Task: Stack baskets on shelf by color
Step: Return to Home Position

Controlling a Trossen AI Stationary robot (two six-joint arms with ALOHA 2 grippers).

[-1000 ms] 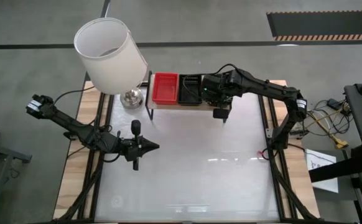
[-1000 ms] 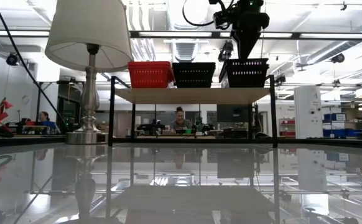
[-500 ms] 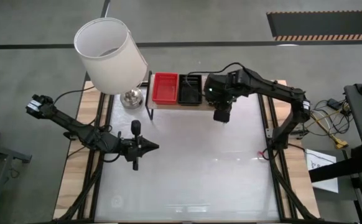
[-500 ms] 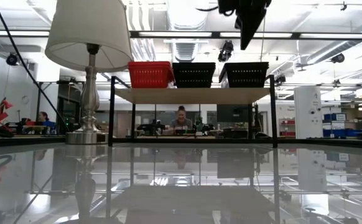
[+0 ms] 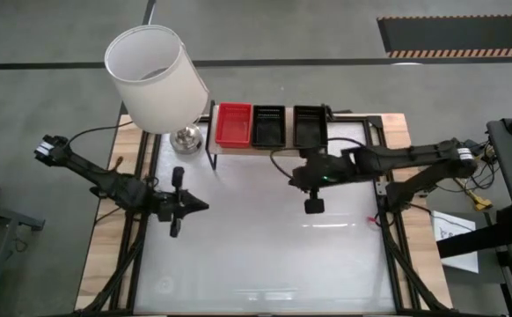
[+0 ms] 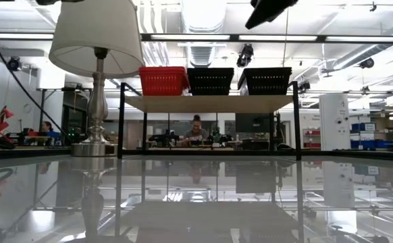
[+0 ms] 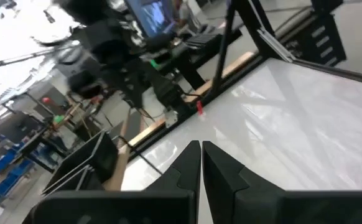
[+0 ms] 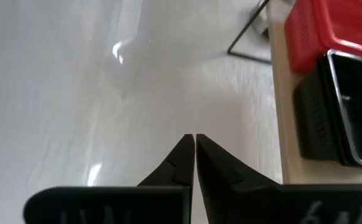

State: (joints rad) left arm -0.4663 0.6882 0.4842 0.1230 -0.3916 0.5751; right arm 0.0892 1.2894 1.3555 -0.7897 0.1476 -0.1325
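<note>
Red basket [image 5: 234, 124] at the left end of the shelf [image 6: 203, 102], then two black ones: is that the line-up? (Desk)

Yes. Along the wooden plank stand the red basket, a middle black basket [image 5: 268, 126] just beside it, and a right-end black basket [image 5: 310, 126] a little apart. How many are nested in each cannot be told. (Photographer)

What has changed in the last second? (Desk)

The right gripper [image 8: 191, 140]. A second ago it hung over the right-end black basket, hiding it from above. Half a second ago it still hid that basket. Now it has drawn back over the white table [image 5: 265, 255], in front of the shelf and apart from it, pointing toward the table's left side. All three baskets show from overhead. In the level view only a dark tip of it shows at the upper edge, well above the baskets. (Photographer)

Is it holding anything? (Desk)

No. Its fingers are pressed together on nothing. The left gripper [image 7: 201, 147], also closed and empty, waits over the table's left part, in front of the lamp [image 5: 155, 75]. It has slid slightly back toward its own edge. The baskets, shelf and lamp have not moved. A person [image 6: 196, 128] sits in the room beyond the shelf. (Photographer)
</note>
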